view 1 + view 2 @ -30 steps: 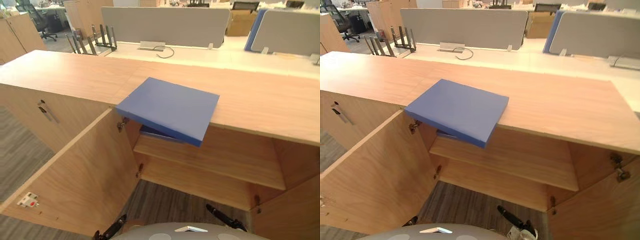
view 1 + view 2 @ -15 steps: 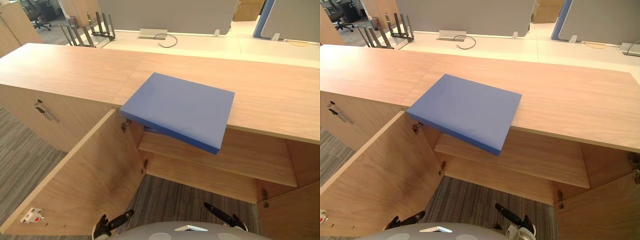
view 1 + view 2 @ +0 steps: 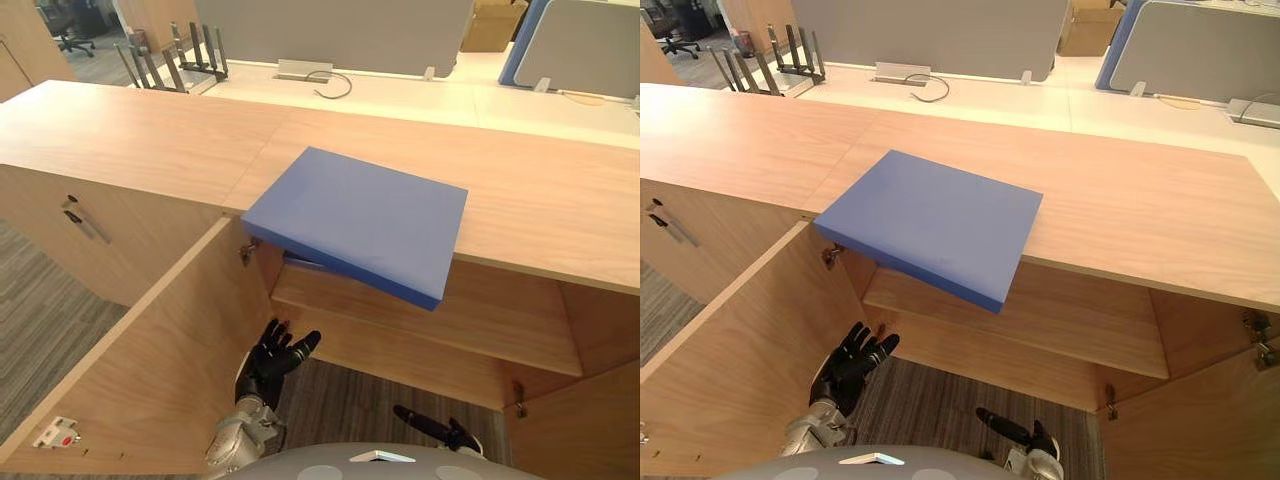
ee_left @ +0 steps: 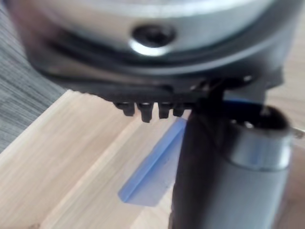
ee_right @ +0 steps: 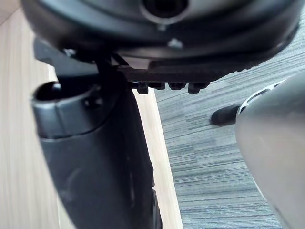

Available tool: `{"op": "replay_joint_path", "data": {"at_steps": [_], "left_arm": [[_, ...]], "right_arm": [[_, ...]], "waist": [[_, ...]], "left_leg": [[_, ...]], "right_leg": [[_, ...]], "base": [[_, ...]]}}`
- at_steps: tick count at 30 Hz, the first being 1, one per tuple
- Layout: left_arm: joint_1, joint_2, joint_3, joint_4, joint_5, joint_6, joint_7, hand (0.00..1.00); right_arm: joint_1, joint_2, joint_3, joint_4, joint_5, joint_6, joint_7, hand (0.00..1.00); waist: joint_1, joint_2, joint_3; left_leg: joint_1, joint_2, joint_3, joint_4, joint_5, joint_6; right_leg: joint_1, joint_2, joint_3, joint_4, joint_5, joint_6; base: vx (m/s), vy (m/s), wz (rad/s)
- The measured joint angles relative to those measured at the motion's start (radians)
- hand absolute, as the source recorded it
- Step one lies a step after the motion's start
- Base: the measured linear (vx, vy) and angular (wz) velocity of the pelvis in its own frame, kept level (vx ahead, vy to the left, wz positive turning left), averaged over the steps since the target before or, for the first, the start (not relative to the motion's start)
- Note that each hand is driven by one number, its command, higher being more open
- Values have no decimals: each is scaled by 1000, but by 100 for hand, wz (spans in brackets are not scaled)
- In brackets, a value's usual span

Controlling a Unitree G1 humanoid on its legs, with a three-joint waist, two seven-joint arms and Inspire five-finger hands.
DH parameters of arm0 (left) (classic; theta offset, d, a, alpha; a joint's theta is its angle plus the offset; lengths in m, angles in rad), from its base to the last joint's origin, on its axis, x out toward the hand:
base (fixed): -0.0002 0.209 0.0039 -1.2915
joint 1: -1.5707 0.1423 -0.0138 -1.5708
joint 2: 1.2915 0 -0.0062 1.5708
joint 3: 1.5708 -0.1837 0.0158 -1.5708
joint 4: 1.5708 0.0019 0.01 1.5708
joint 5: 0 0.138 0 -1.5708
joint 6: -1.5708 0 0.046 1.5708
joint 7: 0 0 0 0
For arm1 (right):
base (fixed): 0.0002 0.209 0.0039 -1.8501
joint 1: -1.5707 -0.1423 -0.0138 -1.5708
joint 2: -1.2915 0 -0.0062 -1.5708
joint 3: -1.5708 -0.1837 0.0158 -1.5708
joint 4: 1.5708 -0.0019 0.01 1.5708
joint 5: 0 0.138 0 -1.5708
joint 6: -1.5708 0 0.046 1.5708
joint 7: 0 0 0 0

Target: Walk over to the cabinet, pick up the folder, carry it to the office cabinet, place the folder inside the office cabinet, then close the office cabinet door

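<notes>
Though the cabinet [image 3: 150, 140] is reached, the folder [image 3: 360, 220] is not yet grasped: left hand [image 3: 275, 358] and right hand [image 3: 435, 430] are held open-fingered, empty.

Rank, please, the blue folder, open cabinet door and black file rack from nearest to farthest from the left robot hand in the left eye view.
From the left robot hand:
1. The open cabinet door, just to its left.
2. The blue folder, above it, overhanging the cabinet top.
3. The black file rack, far back left, beyond the cabinet top.

place: office | grey desk dividers [image 3: 335, 30] | white desks [image 3: 400, 95] | wooden cabinets [image 3: 150, 140]
</notes>
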Motion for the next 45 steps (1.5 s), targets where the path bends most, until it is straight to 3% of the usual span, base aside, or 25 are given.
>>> {"op": "replay_joint_path", "data": {"at_steps": [8,15,20,25,33,38,41,45], "left_arm": [[113,11,-5,-199,3,5,-1,100],[144,-40,41,-268,77,5,46,100],[145,-115,139,-398,214,4,168,100],[156,-187,156,-486,361,4,281,100],[164,-197,212,-604,577,6,479,100],[160,-191,159,-699,726,1,568,100],[74,-134,42,-699,814,-5,612,100],[-32,-90,-8,-699,922,-39,612,100]], "right_arm": [[3,1,-1,-2,-4,5,3,100],[41,11,1,-50,-4,8,8,100],[69,32,30,-84,-4,10,-3,100],[75,55,29,-86,-3,9,-15,100],[75,79,39,-97,-3,6,-48,100],[75,79,44,-93,-3,6,-58,100],[63,57,88,-44,-7,3,-63,100],[20,29,98,33,-10,0,-64,100]], "waist": [[4,-1,-1],[26,-13,-9],[40,-41,-20],[53,-65,-17],[59,-82,-27],[57,-82,-37],[56,-80,-65],[50,-61,-74]], "left_leg": [[13,-1,-12,-19,10,0],[18,-10,-30,-30,22,5],[3,-11,-73,-27,33,3],[-4,-8,-99,-14,34,2],[-4,-6,-110,-11,35,0],[-9,-4,-112,-12,35,-2],[-37,-5,-119,-3,36,-3],[-41,-3,-98,5,35,-5]], "right_leg": [[18,0,-15,0,-1,-1],[32,-12,-45,0,-1,-1],[45,-14,-80,5,-7,2],[47,-15,-100,31,-25,3],[50,-13,-110,41,-31,2],[47,-11,-109,40,-31,1],[29,-9,-108,38,-31,0],[10,-7,-77,40,-29,0]], "base": [[-9,-6,5],[-23,3,10],[-38,-15,23],[-25,-4,14],[-7,5,4],[-3,1,1],[-5,4,4],[-6,15,-17]]}}
